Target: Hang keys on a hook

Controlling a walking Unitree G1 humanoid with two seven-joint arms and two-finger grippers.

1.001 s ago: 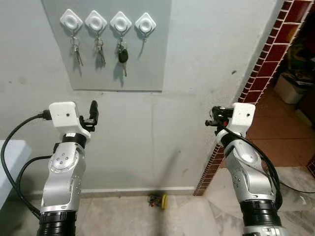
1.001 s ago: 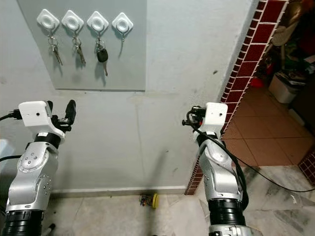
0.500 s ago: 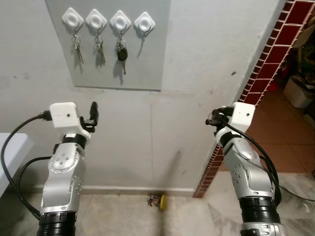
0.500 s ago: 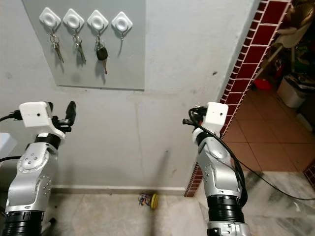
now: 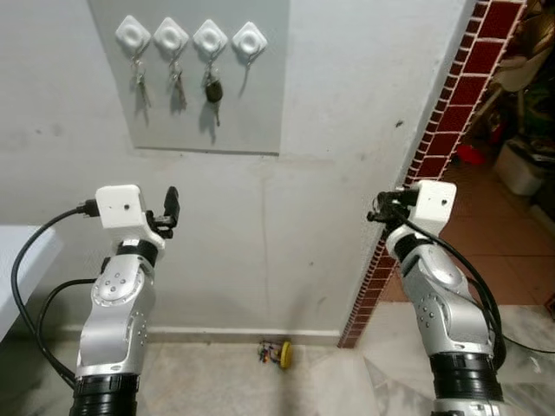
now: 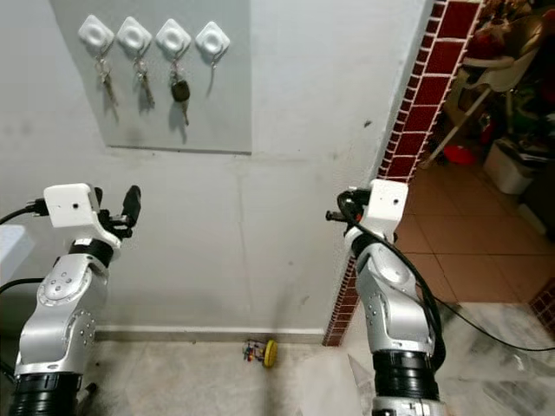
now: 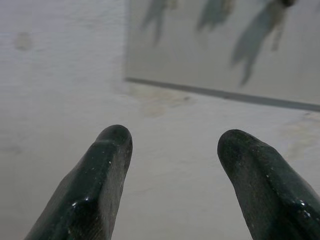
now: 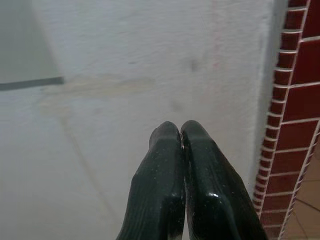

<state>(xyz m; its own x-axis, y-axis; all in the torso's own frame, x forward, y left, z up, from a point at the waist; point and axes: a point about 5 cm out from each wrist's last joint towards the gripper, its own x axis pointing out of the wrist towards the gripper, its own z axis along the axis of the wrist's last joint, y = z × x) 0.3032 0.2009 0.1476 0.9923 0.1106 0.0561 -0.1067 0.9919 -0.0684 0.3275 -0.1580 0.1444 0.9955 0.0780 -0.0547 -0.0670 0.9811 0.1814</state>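
Upper left: four hooks (image 5: 191,38), three bearing keys (image 5: 212,91), the rightmost apparently bare. Left gripper (image 7: 175,165) spread, right gripper (image 8: 181,145) pressed together — both empty; hanging judged unfinished.

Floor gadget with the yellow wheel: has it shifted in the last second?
No. The gadget still lies by the skirting, just left of the brick pillar base.

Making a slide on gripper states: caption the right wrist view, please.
Right gripper shut with nothing between its fingers, facing a bare plaster wall beside the red brick edge.
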